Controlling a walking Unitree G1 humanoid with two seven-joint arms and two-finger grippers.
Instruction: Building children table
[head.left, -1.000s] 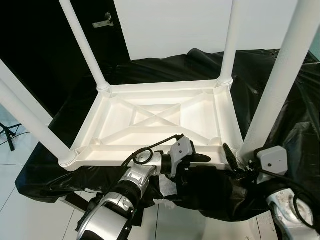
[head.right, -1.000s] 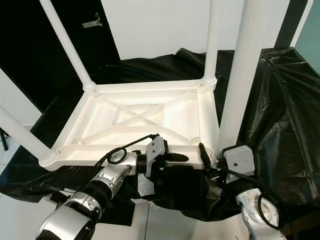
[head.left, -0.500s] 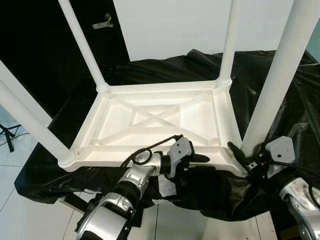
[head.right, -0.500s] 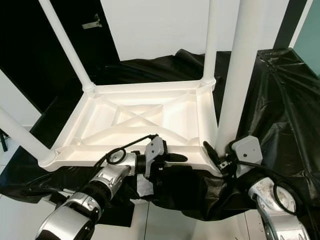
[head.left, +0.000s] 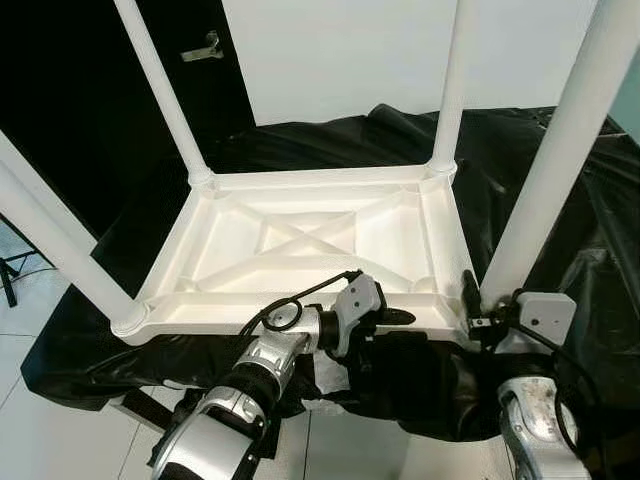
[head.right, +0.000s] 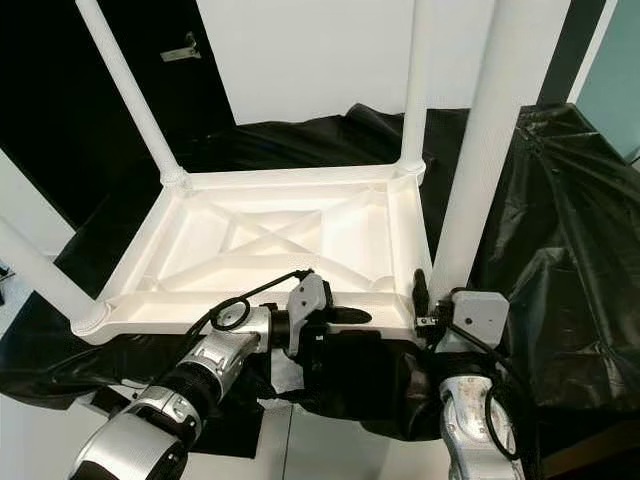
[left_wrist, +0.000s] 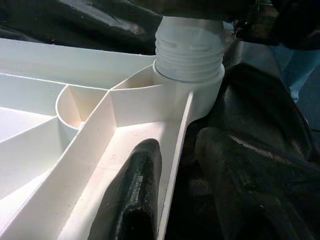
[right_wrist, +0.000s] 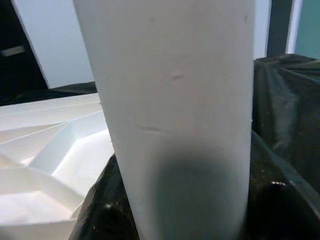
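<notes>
Left end effector (head.left: 392, 317): open around the near rim of the overturned children's table top (head.left: 310, 240); in the left wrist view one black finger (left_wrist: 132, 192) lies inside the rim wall and the other outside it, the thin wall loose between them. Fingertips partly lost against the dark cloth in the head views.

Right end effector (head.right: 420, 300): at the base of the near right leg (head.left: 560, 150), fingers pointing up beside it. The right wrist view has the leg (right_wrist: 175, 115) up close, with dark finger shapes low on either side, blurred; I cannot tell whether they press the leg or stand loose around it.

Children's table top: white, ribbed underside up with crossed braces, lying on a desk draped in black sheeting (head.left: 540, 130).

Legs: four white tubes standing in the corner sockets. The near left leg (head.left: 50, 230) and far left leg (head.left: 160, 85) lean outward. All are cut off above by the frame edge. The threaded collar (left_wrist: 190, 50) of the near right leg sits in its socket.

Background: white wall panel (head.left: 340, 50), dark doorway with a metal handle (head.left: 203, 47).
</notes>
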